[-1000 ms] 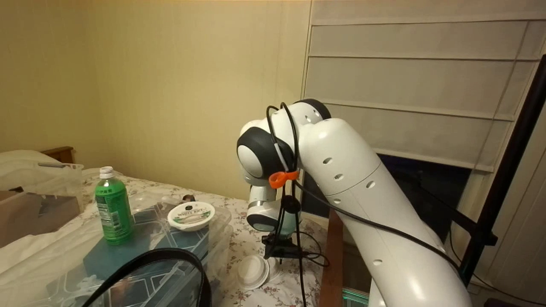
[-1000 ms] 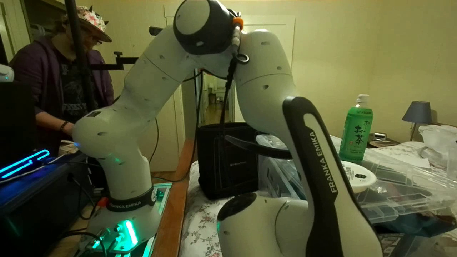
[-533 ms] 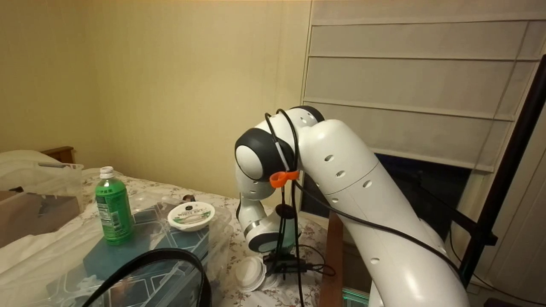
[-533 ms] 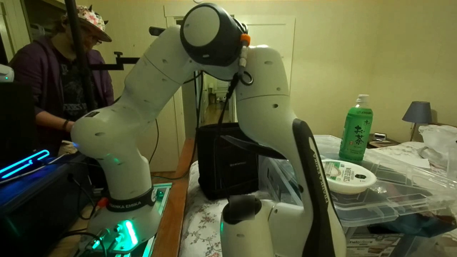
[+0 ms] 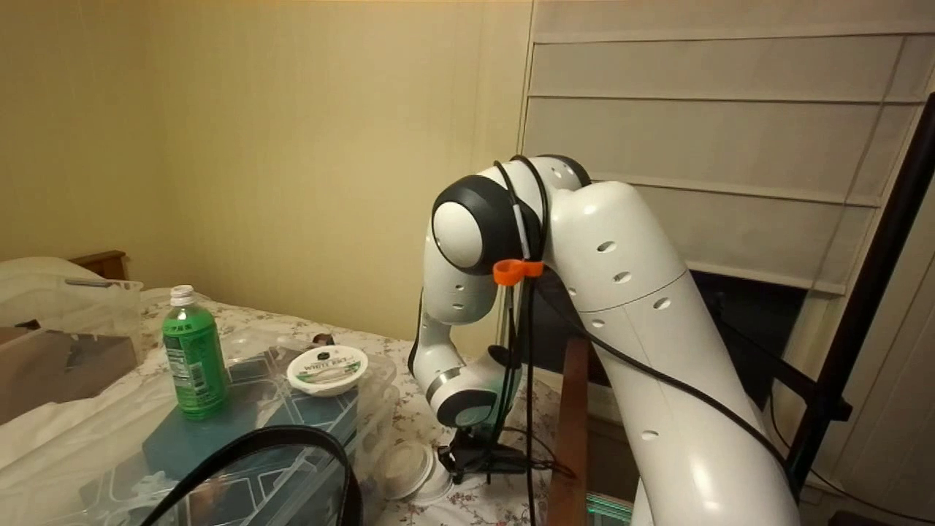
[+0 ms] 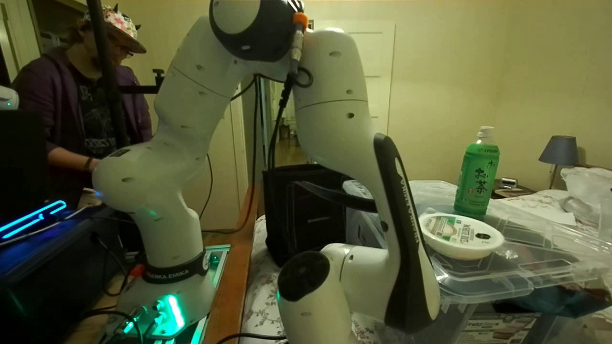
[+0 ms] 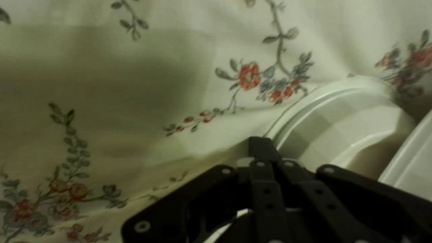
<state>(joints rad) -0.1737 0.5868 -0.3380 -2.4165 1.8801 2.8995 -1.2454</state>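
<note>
My claw (image 7: 265,147) is closed, fingertips together on nothing. In the wrist view the white bowl (image 7: 337,128) lies on the bed (image 7: 135,81) just right of the tips, rim running past them; whether we touch, I can't tell. A second bowl (image 7: 415,163) sits farther right.

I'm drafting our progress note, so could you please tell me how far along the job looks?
Done: the gripper is down near the floral bedsheet, at the rim of a white bowl. In hand: the jaws are shut with nothing visibly held; whether they touch the bowl is unclear. Left, apparently: the bowl and the white container beside it, neither gripped.
</note>
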